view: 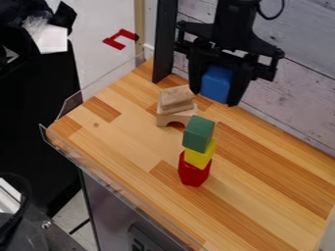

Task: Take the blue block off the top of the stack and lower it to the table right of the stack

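Here, black gripper (217, 93), closed around smooth blue block (216, 84); nearby, pale wooden arch block (175, 115), grain visible.

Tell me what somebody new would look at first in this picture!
Probably the bright tower on the wooden table: a green block on top, a yellow block in the middle and a red block at the bottom. Next, the blue block held up high between the robot's black fingers. Just below it, to the left, a plain wooden piece sits on a little arch.
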Controlling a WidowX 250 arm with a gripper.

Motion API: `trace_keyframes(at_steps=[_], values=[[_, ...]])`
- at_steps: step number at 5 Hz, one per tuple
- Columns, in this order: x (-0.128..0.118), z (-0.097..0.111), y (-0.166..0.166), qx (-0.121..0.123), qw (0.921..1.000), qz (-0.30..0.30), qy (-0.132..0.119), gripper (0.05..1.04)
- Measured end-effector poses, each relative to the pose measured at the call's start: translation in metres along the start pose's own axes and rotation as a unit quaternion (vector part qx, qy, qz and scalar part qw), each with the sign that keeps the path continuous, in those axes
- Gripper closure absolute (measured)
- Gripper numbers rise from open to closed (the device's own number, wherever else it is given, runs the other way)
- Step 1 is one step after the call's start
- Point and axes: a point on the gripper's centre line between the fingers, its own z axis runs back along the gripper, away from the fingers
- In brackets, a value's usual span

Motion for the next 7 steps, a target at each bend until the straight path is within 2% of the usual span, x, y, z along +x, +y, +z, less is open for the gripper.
trace_keyframes(at_steps=[1,2,5,6,7], values=[[-0.001,-0.007,-0.006,-0.005,0.9999,-0.008,0.002,0.493],[-0.010,-0.020,-0.019,0.003,0.9992,-0.033,0.021,0.493],[-0.022,-0.041,-0.051,0.011,0.9959,-0.078,0.046,0.493],[-0.019,-0.049,-0.056,0.002,0.9962,-0.075,0.045,0.493],[-0.019,-0.075,-0.059,0.005,0.9940,-0.085,0.069,0.493]])
